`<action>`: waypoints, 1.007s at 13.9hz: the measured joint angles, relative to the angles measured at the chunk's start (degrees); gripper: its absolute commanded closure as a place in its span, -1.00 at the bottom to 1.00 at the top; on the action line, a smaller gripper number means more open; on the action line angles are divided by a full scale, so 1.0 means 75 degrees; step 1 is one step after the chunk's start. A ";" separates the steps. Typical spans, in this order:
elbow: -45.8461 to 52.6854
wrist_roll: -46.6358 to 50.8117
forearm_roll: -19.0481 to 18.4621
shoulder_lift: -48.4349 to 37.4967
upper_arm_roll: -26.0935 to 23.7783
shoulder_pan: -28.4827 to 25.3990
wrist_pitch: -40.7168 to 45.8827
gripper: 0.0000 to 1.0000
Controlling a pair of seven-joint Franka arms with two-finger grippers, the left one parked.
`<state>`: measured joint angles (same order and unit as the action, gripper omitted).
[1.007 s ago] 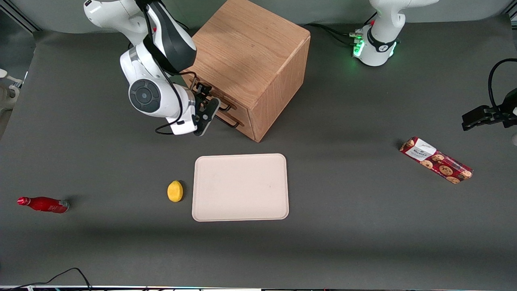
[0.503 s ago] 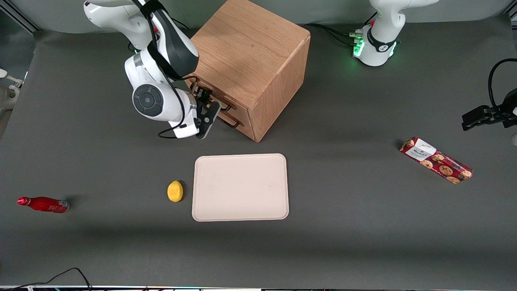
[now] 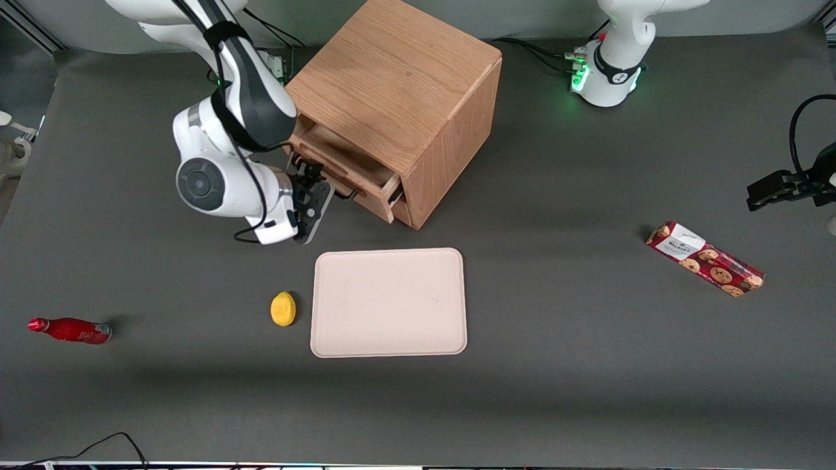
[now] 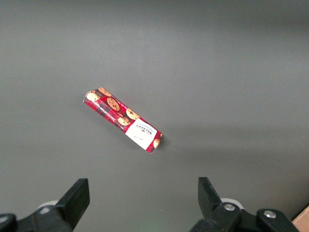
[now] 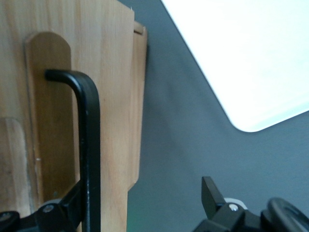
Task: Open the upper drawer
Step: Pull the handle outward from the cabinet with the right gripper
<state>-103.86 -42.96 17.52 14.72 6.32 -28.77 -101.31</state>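
1. The upper drawer [image 3: 346, 171] of the oak cabinet [image 3: 398, 91] stands partly pulled out, its shallow wooden tray showing below the cabinet top.
2. The gripper [image 3: 312, 189] is at the drawer's front, at the end of the black bar handle [image 5: 89, 145] that lies toward the working arm's end of the surface [image 3: 555, 365].
3. In the right wrist view the jaws stand spread: one finger [image 5: 60, 210] lies just beside the handle bar, the other finger [image 5: 212, 193] is well apart from it over the grey surface. Whether the first finger touches the bar cannot be told.
4. A pale rectangular tray [image 3: 388, 301] lies nearer to the front camera than the cabinet, with a yellow lemon [image 3: 283, 308] just beside it.
5. A red bottle [image 3: 70, 330] lies on its side toward the working arm's end of the surface.
6. A red cookie box [image 3: 704, 258], printed with chocolate-chip cookies and bearing a white label, lies toward the parked arm's end. The writing on its label is too small to read.
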 measured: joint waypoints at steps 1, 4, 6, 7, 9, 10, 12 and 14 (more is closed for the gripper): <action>0.0145 -0.0137 0.0000 0.0097 0.0001 0.0083 0.0000 -1.00; 0.0552 -0.0524 0.0000 0.0415 0.0003 0.0326 0.0000 -1.00; 0.0811 -0.0773 0.0000 0.0641 0.0007 0.0468 0.0001 -1.00; 0.0926 -0.0879 0.0000 0.0743 0.0008 0.0531 0.0001 -1.00; 0.1120 -0.1097 -0.0002 0.0903 0.0010 0.0645 0.0005 -1.00; 0.1200 -0.1200 -0.0009 0.0965 0.0011 0.0707 0.0004 -1.00; 0.1353 -0.1455 -0.0021 0.1076 0.0014 0.0858 0.0004 -1.00; 0.1502 -0.1729 -0.0022 0.1186 0.0018 0.1025 0.0004 -1.00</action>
<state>-92.60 -55.93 17.36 23.61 6.46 -21.08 -101.28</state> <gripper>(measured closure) 0.000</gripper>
